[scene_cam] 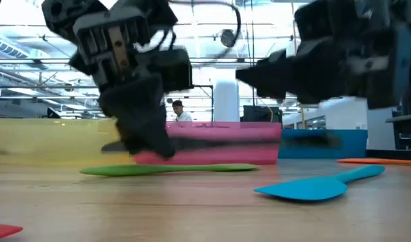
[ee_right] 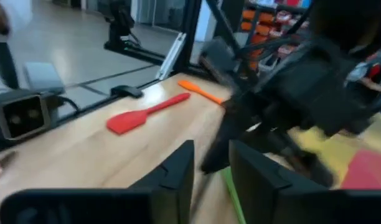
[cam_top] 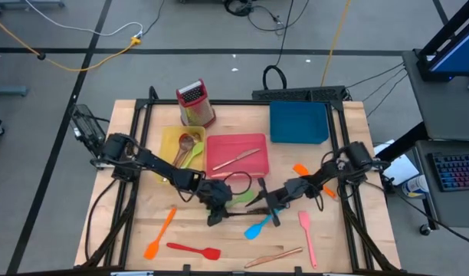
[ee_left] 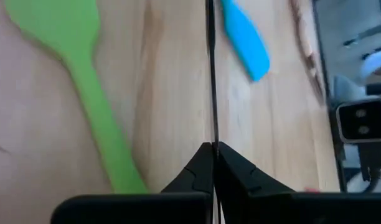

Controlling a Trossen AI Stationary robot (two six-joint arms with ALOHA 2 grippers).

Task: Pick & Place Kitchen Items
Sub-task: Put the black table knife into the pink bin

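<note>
Left hand (ee_left: 212,152) is clenching a thin dark utensil (ee_left: 210,74) mid-worktop; right hand (ee_right: 210,168) is standing released nearby.

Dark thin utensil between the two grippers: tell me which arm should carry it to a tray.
Left, probably. The left gripper is already shut on the dark thin utensil, while the right gripper has its fingers apart and appears to grip nothing.
</note>
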